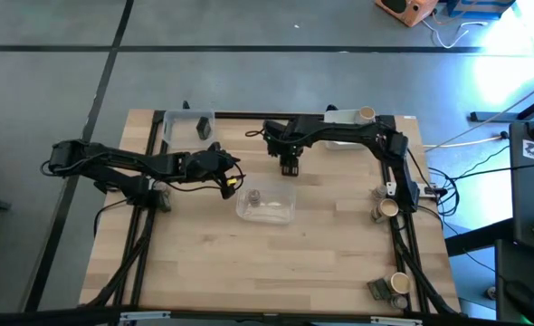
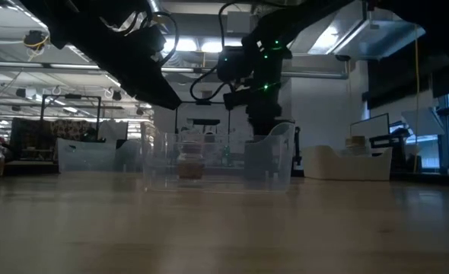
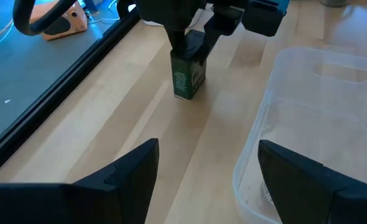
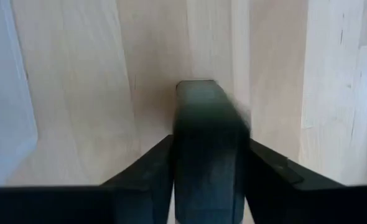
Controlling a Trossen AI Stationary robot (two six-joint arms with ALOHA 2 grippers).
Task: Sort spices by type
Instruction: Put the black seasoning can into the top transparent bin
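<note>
Right gripper (image 1: 290, 168) pinches one dark block (image 3: 188, 76) upright on the table (image 1: 249, 263) — left gripper (image 1: 233, 184) spread, empty. Two clear trays (image 1: 267, 204), three tan cylinders (image 1: 387, 208) visible.

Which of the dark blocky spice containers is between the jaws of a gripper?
The dark green container standing on the bare wood, under the right gripper. The other dark container sits in the far clear tray, untouched.

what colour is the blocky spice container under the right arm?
Dark green body with pale label print and a black top; the spice container shows best in the left wrist view.
</note>
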